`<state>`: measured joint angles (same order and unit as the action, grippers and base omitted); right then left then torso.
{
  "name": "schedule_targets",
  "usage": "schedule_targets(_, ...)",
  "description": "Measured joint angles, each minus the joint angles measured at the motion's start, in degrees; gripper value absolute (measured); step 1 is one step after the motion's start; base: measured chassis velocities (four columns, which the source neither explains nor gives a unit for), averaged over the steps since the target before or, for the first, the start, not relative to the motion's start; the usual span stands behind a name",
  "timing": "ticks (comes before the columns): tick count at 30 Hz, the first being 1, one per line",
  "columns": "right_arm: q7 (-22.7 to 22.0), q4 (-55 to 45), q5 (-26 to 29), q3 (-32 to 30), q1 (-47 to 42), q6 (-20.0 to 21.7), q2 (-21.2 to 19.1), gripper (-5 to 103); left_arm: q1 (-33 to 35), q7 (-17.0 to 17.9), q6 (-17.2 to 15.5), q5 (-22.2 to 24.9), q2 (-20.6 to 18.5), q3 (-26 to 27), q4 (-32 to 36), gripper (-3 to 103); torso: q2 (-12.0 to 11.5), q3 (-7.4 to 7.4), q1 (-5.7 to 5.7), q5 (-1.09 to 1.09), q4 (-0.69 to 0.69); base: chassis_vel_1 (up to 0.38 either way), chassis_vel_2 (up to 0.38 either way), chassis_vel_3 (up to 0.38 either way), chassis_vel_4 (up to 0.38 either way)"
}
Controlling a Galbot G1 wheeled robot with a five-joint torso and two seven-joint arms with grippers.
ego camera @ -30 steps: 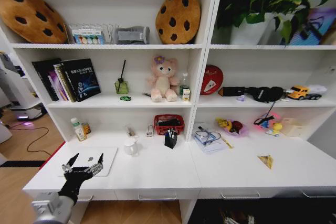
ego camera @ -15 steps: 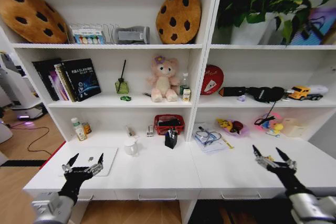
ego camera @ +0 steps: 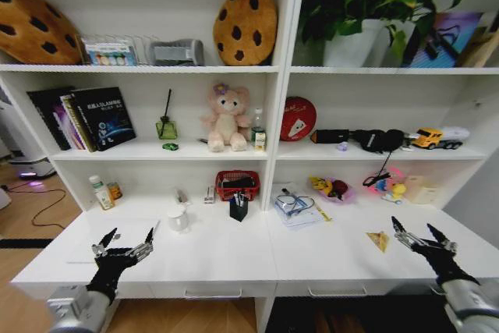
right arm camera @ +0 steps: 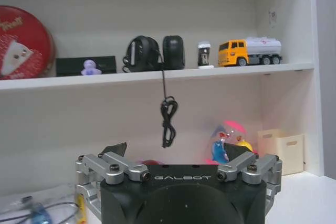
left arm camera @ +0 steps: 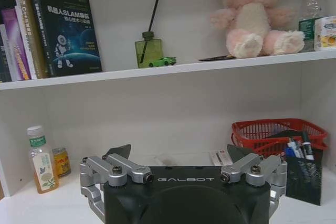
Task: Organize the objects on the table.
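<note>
While both arms hang low at the frame's bottom corners, the left gripper (ego camera: 125,243) sits at lower left over the white desk (ego camera: 226,259), fingers spread and holding nothing; its arm is cut off by the bottom edge. The right gripper (ego camera: 425,238) is at lower right, fingers also spread and empty, just right of the small yellow triangular piece (ego camera: 379,240) lying flat on the desktop, apart from it. The laptop (ego camera: 82,249) at lower left is washed out against the white top, so its edges are hard to make out, and the left gripper covers part of it. A white mug (ego camera: 178,219) stands left of centre, with a black pen holder (ego camera: 238,208) beside it in front of a red basket (ego camera: 236,185). Glasses on a paper pile (ego camera: 292,206) lie right of centre. The desk's two middle drawer handles are seen whole above the bottom edge. In the left wrist view the left gripper's fingers (left arm camera: 116,167) block the desktop below; the pen holder (left arm camera: 304,174) is near the right edge. In the right wrist view the gripper body hides the desk surface.
</note>
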<state>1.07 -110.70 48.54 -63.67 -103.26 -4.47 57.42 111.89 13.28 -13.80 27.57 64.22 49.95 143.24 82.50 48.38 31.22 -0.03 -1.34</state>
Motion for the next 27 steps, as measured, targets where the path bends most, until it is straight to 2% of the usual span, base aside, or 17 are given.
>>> schedule_targets(5, -1.12, 3.95, -1.96, 6.13, 5.10, 1.66, 0.56, 100, 0.00, 0.00, 0.00, 0.00, 0.00, -0.01, 0.00, 100, -0.02, 0.01, 0.01, 0.05, -0.04, -0.259, -0.284, 0.265, 0.270)
schedule_targets(6, -1.30, 4.40, -2.67, 7.46, 6.55, 2.52, 0.84, 100, 0.00, 0.00, 0.00, 0.00, 0.00, -0.01, 0.01, 100, -0.01, 0.01, 0.01, 0.13, 0.02, -0.245, -0.200, 0.233, 0.220)
schedule_targets(7, -1.30, 4.40, -2.67, 7.46, 6.55, 2.52, 0.84, 100, 0.00, 0.00, 0.00, 0.00, 0.00, -0.01, 0.01, 100, -0.01, 0.01, 0.01, 0.13, 0.02, -0.245, -0.200, 0.233, 0.220)
schedule_targets(9, -1.86, 4.95, -3.95, 9.58, 9.50, 5.46, 1.05, 100, 0.00, -0.01, 0.00, 0.00, 0.01, -0.01, 0.01, 100, -0.01, 0.01, 0.00, 0.02, 0.00, -0.099, -0.182, 0.166, 0.115)
schedule_targets(13, -2.47, 6.11, -4.56, 11.62, 12.15, 8.02, 0.54, 100, 0.00, -0.01, 0.00, 0.00, 0.00, -0.01, 0.01, 100, -0.01, 0.01, 0.01, 0.05, -0.03, -0.061, -0.105, 0.064, 0.035)
schedule_targets(17, -2.64, 6.17, -3.58, 15.47, 14.32, 11.08, -0.49, 100, 0.00, 0.01, 0.00, 0.00, 0.00, 0.00, 0.00, 100, -0.01, 0.01, 0.01, 0.00, 0.01, 0.029, 0.050, -0.017, -0.060)
schedule_targets(20, -3.79, 5.72, -3.50, 17.21, 15.21, 13.21, -0.50, 100, 0.00, 0.02, 0.00, 0.00, 0.00, 0.00, 0.00, 100, -0.01, 0.01, 0.01, 0.01, 0.02, 0.063, 0.093, -0.064, -0.052)
schedule_targets(23, -7.72, 5.90, -3.16, 19.88, 17.16, 17.46, -0.59, 100, 0.00, 0.02, 0.00, 0.00, 0.00, 0.00, 0.00, 100, -0.01, 0.00, 0.01, 0.03, 0.00, 0.018, 0.014, -0.012, -0.012)
schedule_targets(27, -10.28, 6.80, -3.09, 21.06, 18.09, 18.94, -0.69, 100, 0.00, 0.02, 0.00, 0.00, 0.00, 0.00, 0.00, 100, -0.01, 0.00, 0.01, 0.04, -0.01, 0.000, 0.000, 0.000, 0.000)
